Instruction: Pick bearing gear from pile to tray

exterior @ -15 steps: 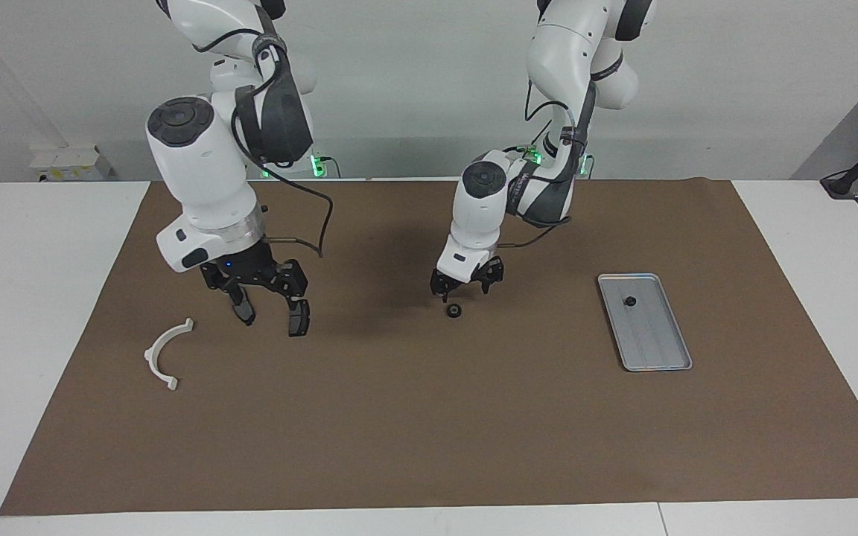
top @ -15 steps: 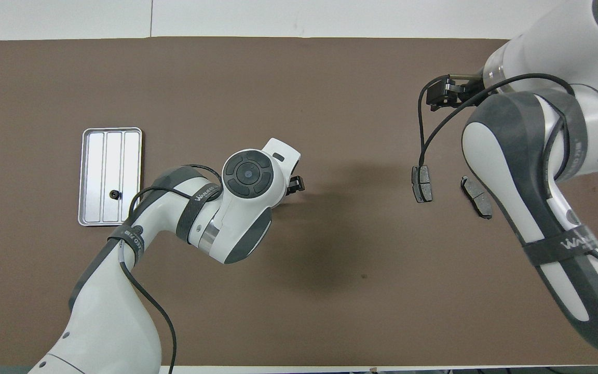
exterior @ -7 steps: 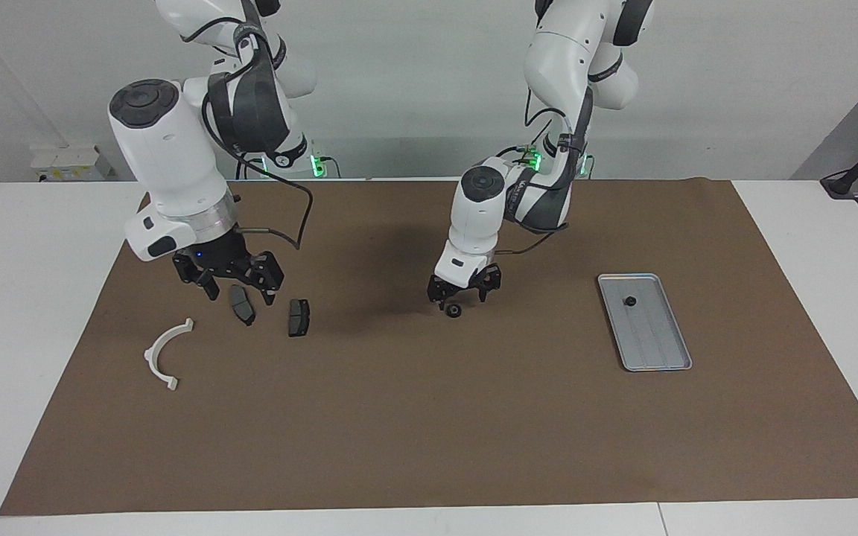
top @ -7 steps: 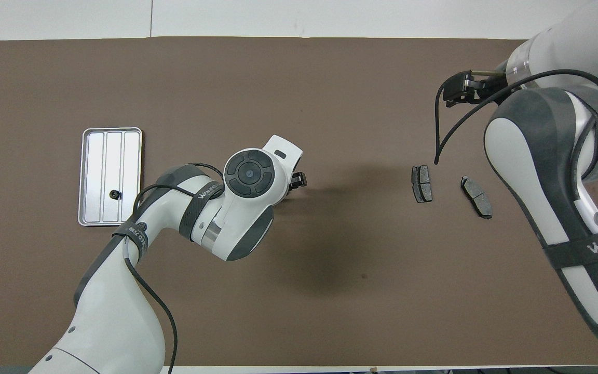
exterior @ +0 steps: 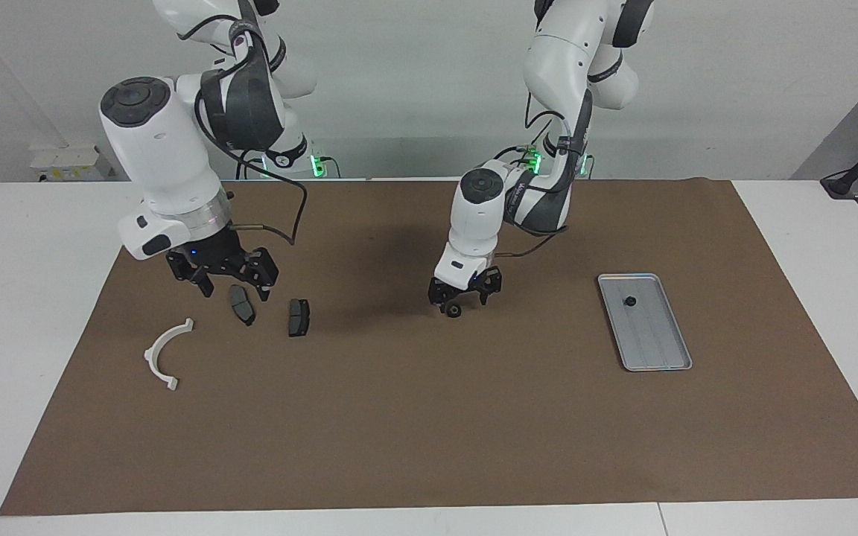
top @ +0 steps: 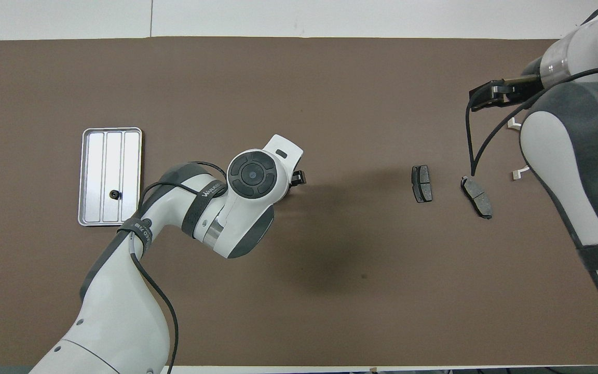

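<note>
Your left gripper (exterior: 463, 301) is down, fingers spread around the black gear (exterior: 456, 310). Your right gripper (exterior: 226, 283) hangs spread over the pads (exterior: 241, 304), nine o'clock from it.

— Where is the left arm reaching?

— It is bending down over the middle of the table, its wrist pointing steeply downward, and the left gripper (exterior: 465, 300) is hanging low just above the surface with its fingers spread apart.

— And the right arm?

— It is leaning out toward its own end of the table, wrist tilted down, and the right gripper (exterior: 222, 277) is hovering off the surface with its fingers (exterior: 203, 284) standing wide apart, holding nothing.
</note>
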`<act>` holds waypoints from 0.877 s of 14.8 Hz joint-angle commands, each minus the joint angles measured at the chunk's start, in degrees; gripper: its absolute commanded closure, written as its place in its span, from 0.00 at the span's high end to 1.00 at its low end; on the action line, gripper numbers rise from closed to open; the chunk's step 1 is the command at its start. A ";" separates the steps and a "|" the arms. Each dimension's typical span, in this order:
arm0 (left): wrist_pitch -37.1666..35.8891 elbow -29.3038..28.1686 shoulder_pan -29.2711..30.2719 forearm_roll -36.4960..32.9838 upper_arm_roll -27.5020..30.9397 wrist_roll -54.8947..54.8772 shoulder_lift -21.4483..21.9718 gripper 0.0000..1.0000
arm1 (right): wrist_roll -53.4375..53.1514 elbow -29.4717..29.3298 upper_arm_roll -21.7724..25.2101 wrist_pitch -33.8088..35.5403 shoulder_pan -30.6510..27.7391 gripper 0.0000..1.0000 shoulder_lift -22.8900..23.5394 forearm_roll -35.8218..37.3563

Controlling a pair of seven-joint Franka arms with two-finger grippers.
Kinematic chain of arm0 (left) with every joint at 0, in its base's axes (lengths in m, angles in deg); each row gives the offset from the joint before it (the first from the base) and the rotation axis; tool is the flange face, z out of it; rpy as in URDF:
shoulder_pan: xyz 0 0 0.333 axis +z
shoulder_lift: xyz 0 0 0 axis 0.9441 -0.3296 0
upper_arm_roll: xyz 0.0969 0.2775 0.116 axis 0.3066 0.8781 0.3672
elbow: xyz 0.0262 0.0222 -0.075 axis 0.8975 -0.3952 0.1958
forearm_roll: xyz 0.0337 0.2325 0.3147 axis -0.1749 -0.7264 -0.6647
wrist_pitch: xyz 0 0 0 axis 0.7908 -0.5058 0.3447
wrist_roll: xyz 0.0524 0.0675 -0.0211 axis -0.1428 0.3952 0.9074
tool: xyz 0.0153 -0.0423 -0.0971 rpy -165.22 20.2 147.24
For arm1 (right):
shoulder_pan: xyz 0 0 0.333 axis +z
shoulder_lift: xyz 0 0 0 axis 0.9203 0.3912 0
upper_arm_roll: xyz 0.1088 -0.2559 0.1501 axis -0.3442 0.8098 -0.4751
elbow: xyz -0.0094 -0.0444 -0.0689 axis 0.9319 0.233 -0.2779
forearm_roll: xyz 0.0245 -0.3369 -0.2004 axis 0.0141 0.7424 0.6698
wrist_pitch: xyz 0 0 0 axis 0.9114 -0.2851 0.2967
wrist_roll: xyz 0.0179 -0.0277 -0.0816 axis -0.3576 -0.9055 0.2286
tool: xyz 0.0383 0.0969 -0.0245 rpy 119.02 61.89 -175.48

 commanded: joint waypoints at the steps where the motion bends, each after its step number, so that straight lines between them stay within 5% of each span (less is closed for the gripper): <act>1: -3.75 4.33 -0.85 -1.32 1.07 0.49 -2.14 1.00 | 4.01 1.55 -0.61 4.50 -2.03 1.00 -4.18 0.13; 6: -11.32 12.85 -0.50 -1.40 0.89 0.40 -6.89 1.00 | 3.75 1.72 -0.61 14.26 -2.04 1.00 -10.16 -0.05; 13: -10.45 11.47 -1.20 -1.05 0.71 0.31 -6.98 1.00 | 3.31 6.73 -0.52 17.97 -1.86 1.00 -16.49 0.21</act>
